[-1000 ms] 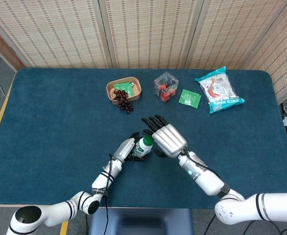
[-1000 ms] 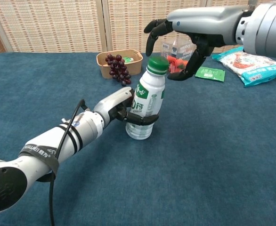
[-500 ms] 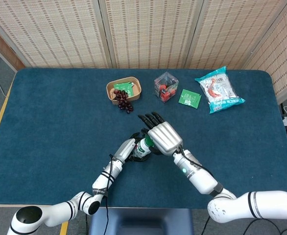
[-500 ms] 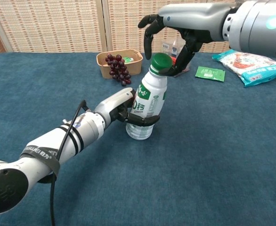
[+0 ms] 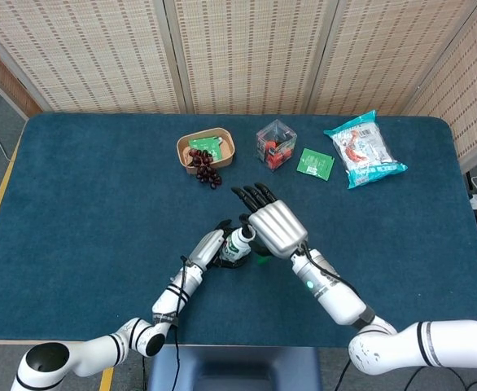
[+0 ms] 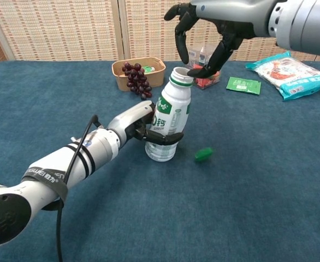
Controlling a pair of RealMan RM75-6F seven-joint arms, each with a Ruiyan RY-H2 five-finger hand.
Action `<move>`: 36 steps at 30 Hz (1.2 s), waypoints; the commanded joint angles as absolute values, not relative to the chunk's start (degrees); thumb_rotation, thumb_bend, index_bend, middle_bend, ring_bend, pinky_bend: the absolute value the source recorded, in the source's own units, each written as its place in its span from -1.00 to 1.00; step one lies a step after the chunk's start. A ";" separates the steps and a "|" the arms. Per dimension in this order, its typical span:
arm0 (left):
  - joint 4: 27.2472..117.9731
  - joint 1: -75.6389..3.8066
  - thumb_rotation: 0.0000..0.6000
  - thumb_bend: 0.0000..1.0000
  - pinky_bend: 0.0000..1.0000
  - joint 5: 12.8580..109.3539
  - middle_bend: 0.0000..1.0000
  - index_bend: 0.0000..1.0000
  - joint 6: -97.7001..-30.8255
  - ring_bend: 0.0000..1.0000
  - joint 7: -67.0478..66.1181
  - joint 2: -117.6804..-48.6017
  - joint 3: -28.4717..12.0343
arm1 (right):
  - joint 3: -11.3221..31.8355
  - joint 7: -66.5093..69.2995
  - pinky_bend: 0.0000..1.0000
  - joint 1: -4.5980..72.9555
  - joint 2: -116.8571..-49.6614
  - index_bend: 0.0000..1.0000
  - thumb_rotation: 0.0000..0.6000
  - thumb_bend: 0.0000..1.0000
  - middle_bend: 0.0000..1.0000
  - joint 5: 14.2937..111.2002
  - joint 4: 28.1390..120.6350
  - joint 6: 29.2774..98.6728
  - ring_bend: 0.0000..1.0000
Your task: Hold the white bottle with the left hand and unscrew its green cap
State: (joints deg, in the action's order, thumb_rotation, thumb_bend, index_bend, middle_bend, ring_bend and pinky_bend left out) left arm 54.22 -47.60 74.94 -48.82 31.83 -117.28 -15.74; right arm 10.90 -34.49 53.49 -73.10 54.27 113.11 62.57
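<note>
Head view: the white plastic bottle with green label print (image 5: 238, 244) stands near the middle of the dark blue table (image 5: 92, 187). The left hand (image 5: 212, 246) wraps its lower body, which judging by the task anchors it against twisting. The right hand (image 5: 273, 227) hangs just beside and above the neck, leaving it mostly in view. A green speck on the cloth beside the bottle is the small green screw cap (image 5: 260, 260).

Chest view: the bottle (image 6: 167, 123) stands upright with its mouth open. The left hand (image 6: 140, 127) grips it, dark fingers (image 6: 165, 138) curled around the base. The right hand (image 6: 212, 30) is empty, fingers spread and curved over the mouth. The cap (image 6: 203, 154) lies on the table near the base, apart from it. The unscrewing appears complete.
</note>
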 commanded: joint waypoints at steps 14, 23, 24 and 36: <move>55.14 -45.38 1.00 0.46 -1.00 75.29 0.43 0.43 -52.00 -0.55 43.25 -116.76 -17.37 | 8.36 -28.25 -1.00 47.85 -65.27 -0.91 1.00 -0.55 -1.00 58.34 114.26 62.15 -1.00; 55.17 -44.82 1.00 0.16 -1.00 77.22 -0.32 -0.41 -51.99 -0.96 47.52 -115.97 -15.73 | 8.96 -26.49 -1.00 46.91 -63.72 -0.97 1.00 -0.55 -1.00 59.00 114.43 61.44 -1.00; 55.14 -44.87 1.00 0.10 -1.00 77.79 -0.48 -0.61 -51.93 -0.99 47.76 -115.73 -15.22 | 8.98 -26.56 -1.00 46.86 -63.55 -0.97 1.00 -0.55 -1.00 58.88 114.58 61.32 -1.00; 54.20 -44.55 1.00 -0.31 -1.00 83.19 -1.00 -1.00 -56.40 -1.00 50.47 -115.06 -11.70 | 9.32 -27.50 -1.00 46.38 -62.37 -1.00 1.00 -0.55 -1.00 58.11 116.20 61.14 -1.00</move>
State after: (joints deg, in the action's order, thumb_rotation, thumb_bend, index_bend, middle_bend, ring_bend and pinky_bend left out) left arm 54.21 -44.66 82.52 -55.64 49.53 -115.23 -12.08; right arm 9.32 -27.44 46.41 -62.42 58.16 116.14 61.15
